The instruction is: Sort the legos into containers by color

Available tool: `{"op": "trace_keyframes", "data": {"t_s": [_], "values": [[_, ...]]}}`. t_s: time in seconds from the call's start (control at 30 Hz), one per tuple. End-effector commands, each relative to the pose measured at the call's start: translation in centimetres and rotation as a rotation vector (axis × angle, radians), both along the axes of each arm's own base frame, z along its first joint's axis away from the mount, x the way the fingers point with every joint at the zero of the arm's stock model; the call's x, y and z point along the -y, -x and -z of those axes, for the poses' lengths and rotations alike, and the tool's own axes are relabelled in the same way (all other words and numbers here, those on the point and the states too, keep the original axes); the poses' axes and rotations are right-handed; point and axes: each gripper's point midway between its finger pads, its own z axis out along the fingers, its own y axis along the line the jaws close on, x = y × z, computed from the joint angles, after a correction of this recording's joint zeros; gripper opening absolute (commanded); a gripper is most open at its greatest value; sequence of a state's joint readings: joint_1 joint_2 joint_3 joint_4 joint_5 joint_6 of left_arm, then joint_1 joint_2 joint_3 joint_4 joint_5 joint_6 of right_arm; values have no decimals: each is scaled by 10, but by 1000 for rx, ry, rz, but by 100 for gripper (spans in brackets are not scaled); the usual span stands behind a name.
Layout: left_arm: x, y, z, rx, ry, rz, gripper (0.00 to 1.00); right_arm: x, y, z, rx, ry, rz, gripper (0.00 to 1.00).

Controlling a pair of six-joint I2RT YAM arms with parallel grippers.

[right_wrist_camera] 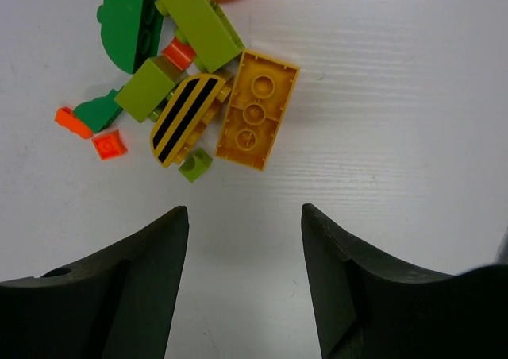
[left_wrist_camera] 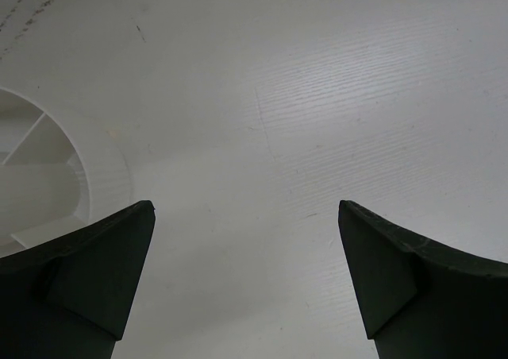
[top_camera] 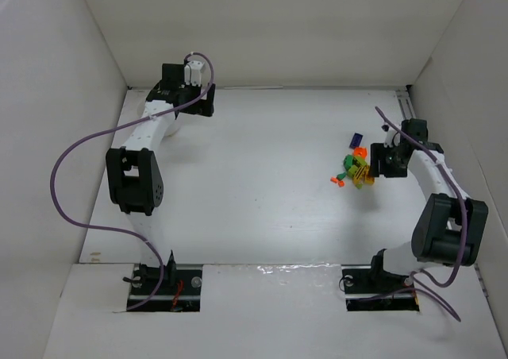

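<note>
The legos (top_camera: 353, 167) lie in a loose pile at the right of the table, with a dark blue one (top_camera: 355, 140) just behind it. The right wrist view shows a yellow brick (right_wrist_camera: 256, 110) lying studs-down, a yellow black-striped piece (right_wrist_camera: 184, 118), lime pieces (right_wrist_camera: 198, 25), a dark green piece (right_wrist_camera: 127, 21) and small orange bits (right_wrist_camera: 109, 145). My right gripper (right_wrist_camera: 244, 210) hangs open just short of the pile, nothing between its fingers. My left gripper (left_wrist_camera: 246, 204) is open wide over bare table at the back left, and the white sectioned bowl (left_wrist_camera: 95, 168) lies at its left finger.
White walls close in the table on the left, back and right. In the top view the left arm (top_camera: 135, 176) reaches along the left side to the back corner. The right arm (top_camera: 448, 228) bends along the right wall. Purple cables loop from both arms.
</note>
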State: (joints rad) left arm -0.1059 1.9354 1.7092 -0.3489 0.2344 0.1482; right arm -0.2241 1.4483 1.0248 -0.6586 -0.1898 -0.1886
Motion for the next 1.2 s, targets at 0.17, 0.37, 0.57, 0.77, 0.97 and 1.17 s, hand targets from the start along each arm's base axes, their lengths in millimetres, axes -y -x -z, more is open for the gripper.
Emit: {"op": "trace_keyframes", "data": {"t_s": [0.17, 0.37, 0.57, 0.77, 0.97, 1.17], "values": [[0, 1, -19, 50, 3, -17, 100, 9, -8, 18, -106, 94, 61, 70], [-5, 2, -14, 43, -23, -34, 100, 6, -12, 26, -126, 164, 42, 71], [-5, 2, -14, 43, -23, -34, 100, -9, -16, 41, -162, 169, 19, 70], [-7, -2, -16, 42, -37, -35, 100, -7, -29, 45, -159, 188, 36, 70], [-7, -8, -12, 35, -45, -29, 100, 4, -38, 47, -162, 204, 74, 67], [-7, -9, -7, 28, -52, -23, 100, 9, -34, 50, -184, 213, 86, 60]]}}
